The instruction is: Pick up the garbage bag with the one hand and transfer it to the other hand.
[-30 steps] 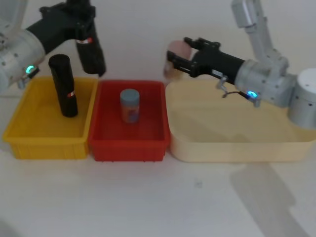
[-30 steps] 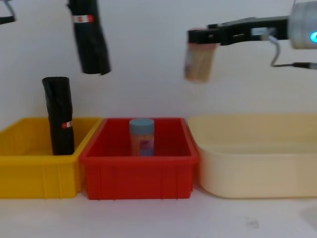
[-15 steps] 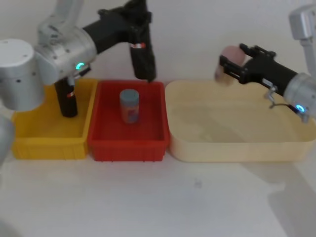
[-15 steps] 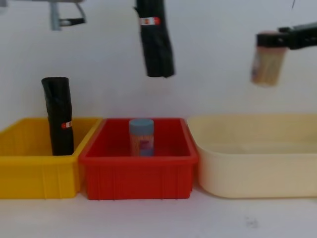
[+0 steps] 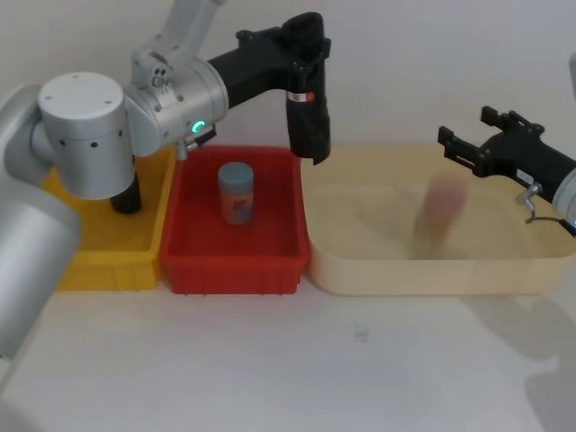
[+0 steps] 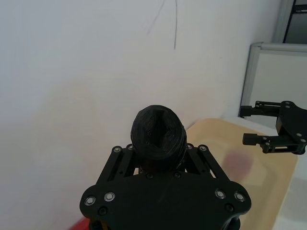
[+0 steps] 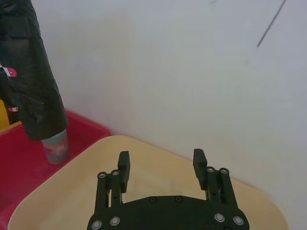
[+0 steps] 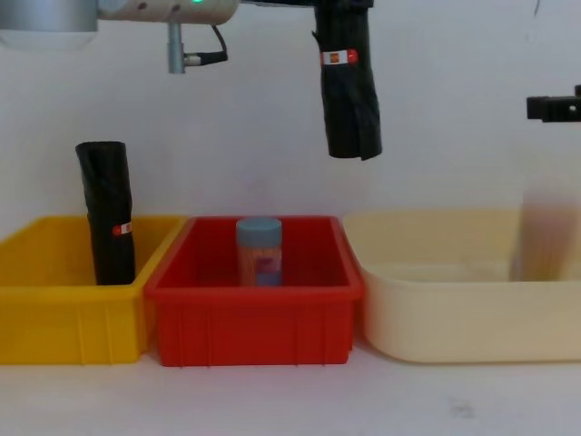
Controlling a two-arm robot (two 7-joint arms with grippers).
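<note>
Pinching garbage bag [image 5: 308, 117] upright in left pincer [image 5: 303, 43], above red bin's [image 5: 232, 268] 3 o'clock rim; at 3 o'clock, holding right pincer [image 7: 160, 162] spread over cream tray [image 5: 405, 272].

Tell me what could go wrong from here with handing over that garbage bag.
1. The left gripper clamps the garbage bag only near its top, so the long free end could swing or slip when touched.
2. The right gripper, jaws open, is apart from the bag over the beige tray. Closing too near the left jaws risks a collision.
3. A dropped bag could land on the red bin rim or hit the jar inside.
</note>
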